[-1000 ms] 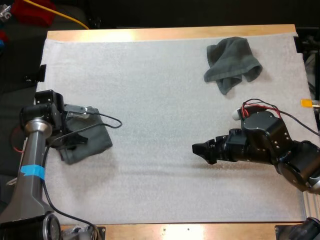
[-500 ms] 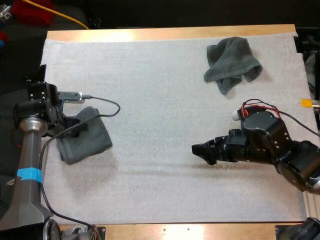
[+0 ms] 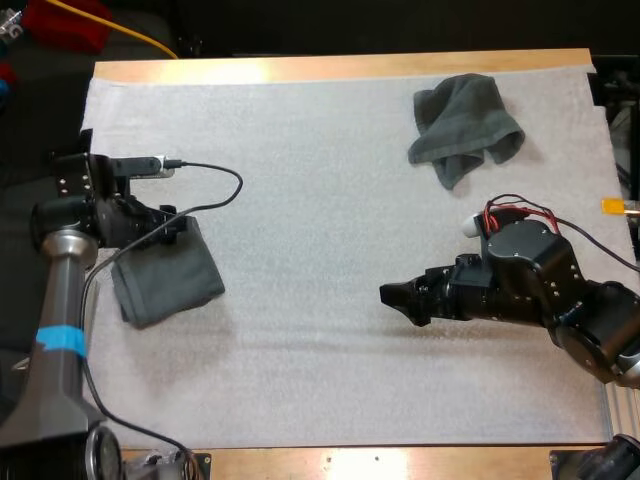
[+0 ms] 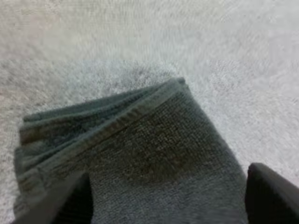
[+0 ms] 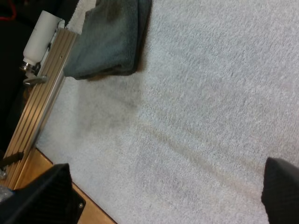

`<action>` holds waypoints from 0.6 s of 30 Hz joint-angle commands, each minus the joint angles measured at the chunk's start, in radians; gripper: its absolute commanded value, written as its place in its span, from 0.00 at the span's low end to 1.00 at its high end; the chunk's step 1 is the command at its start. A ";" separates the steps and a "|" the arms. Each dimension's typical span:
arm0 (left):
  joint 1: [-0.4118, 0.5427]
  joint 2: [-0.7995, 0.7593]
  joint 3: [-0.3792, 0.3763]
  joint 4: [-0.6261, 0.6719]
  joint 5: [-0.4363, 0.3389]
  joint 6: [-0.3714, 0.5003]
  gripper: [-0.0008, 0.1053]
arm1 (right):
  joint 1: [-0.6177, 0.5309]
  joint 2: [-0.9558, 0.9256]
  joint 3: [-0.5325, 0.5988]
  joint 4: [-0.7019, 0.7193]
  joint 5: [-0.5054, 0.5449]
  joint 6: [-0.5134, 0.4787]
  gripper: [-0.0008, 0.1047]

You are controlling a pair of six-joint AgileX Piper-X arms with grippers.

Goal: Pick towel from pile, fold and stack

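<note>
Just under the left claw (image 3: 176,228), which is being held spread, the folded towel (image 3: 170,285) is lying loose; it could be dragged askew by a snagging fingertip. Well beyond the right claw (image 3: 400,302), also spread, the crumpled towel (image 3: 462,122) is lying unpicked.

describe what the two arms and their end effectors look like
The left arm is a slim silver-grey metal tube with a band of blue tape, a black joint block and a thin black cable. Its left end effector has two black fingers. The right arm is bulkier, in glossy black housings, with red wires on top and a black right end effector.
</note>
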 commanded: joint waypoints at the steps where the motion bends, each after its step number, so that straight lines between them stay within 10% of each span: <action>1: 0.001 0.020 -0.005 -0.009 -0.020 -0.013 0.62 | 0.002 -0.005 -0.004 -0.005 -0.011 -0.005 0.76; 18: 0.001 0.248 -0.005 -0.078 -0.022 -0.023 0.62 | 0.002 -0.005 -0.004 -0.005 -0.025 -0.005 0.76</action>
